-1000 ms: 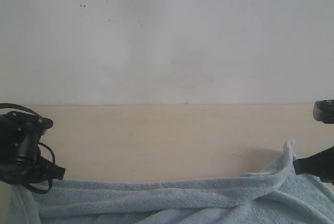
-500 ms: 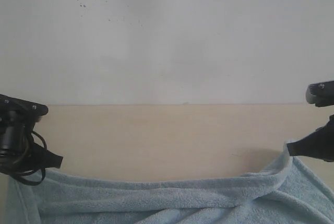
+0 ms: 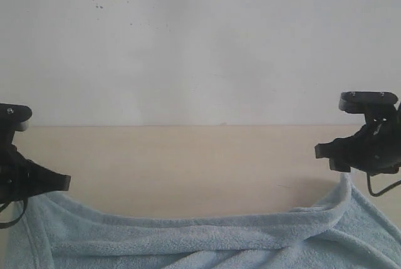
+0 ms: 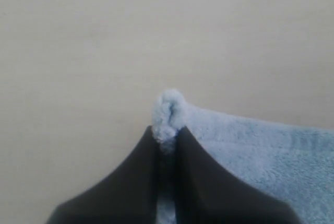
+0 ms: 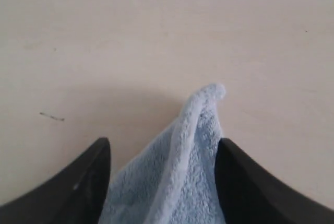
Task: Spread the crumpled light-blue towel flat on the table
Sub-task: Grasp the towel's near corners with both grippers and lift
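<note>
Pale beige, matte wooden worktop [image 3: 188, 168] meeting a plain white wall [image 3: 200, 43] forms the setting. On it, along the near edge of the exterior view, lies the large, fluffy light-blue terry-cloth towel [image 3: 207, 244]. Its far hem is rolled into a long ridge that sags at the middle and rises toward both ends, so we judge the cloth drawn out widthwise but not yet flat.

We find the reason at the corners. The left corner [image 4: 169, 109] is bunched into a small tuft and pinched by the left jaws, which are pressed together on it and hold that end in place. The right corner [image 5: 206, 98] stands up as a peak between the right jaws, which are spread wide. We cannot tell whether either black tip brushes the pile, but nothing clamps it. We judge that the open right jaws leave that end free to settle while the closed left jaws anchor the width.

Folds cross the near part of the cloth, which runs out of view. In our judgement the raised right peak may flop over itself, leaving a doubled corner. Farther out, the wall carries a few dark specks.
</note>
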`<state>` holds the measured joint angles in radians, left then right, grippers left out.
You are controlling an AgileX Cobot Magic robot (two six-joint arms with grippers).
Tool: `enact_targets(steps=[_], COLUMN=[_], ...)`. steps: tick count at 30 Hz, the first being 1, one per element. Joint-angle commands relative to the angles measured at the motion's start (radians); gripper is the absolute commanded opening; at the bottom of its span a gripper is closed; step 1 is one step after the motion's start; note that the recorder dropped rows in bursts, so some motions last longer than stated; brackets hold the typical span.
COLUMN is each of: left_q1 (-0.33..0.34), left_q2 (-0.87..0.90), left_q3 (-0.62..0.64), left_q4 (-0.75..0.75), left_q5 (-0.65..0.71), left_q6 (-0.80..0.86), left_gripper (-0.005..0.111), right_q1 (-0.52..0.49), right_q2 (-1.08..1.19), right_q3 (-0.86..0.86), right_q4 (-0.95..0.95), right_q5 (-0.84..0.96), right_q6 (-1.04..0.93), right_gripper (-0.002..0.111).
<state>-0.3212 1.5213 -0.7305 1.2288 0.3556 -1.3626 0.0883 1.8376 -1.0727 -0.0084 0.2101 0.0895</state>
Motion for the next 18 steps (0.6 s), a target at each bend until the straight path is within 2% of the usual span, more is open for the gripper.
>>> enact_targets(steps=[1,13,16,18], left_q1=[0.001,-0.002,-0.002,-0.002], left_q2=[-0.066,-0.102,-0.102,-0.102], left_q3=[0.039,0.060,0.060,0.060], left_q4=[-0.012,-0.038,-0.038,-0.038], left_q5=[-0.061,-0.101,-0.101,-0.101], left_q6=[-0.009,-0.009,-0.009,-0.009], left_gripper=[0.006,0.006,0.006,0.006], right_q1=[0.002,0.002,0.002,0.002], right_q2=[0.076,0.280,0.296,0.302], right_q3=[-0.081,-0.276,-0.278,-0.278], right_q4=[0.008,0.008,0.008,0.008], right_q5=[0.015,0.113,0.093,0.081], right_q6=[0.028,0.035,0.042,0.040], right_gripper=[0.058,0.058,0.050,0.040])
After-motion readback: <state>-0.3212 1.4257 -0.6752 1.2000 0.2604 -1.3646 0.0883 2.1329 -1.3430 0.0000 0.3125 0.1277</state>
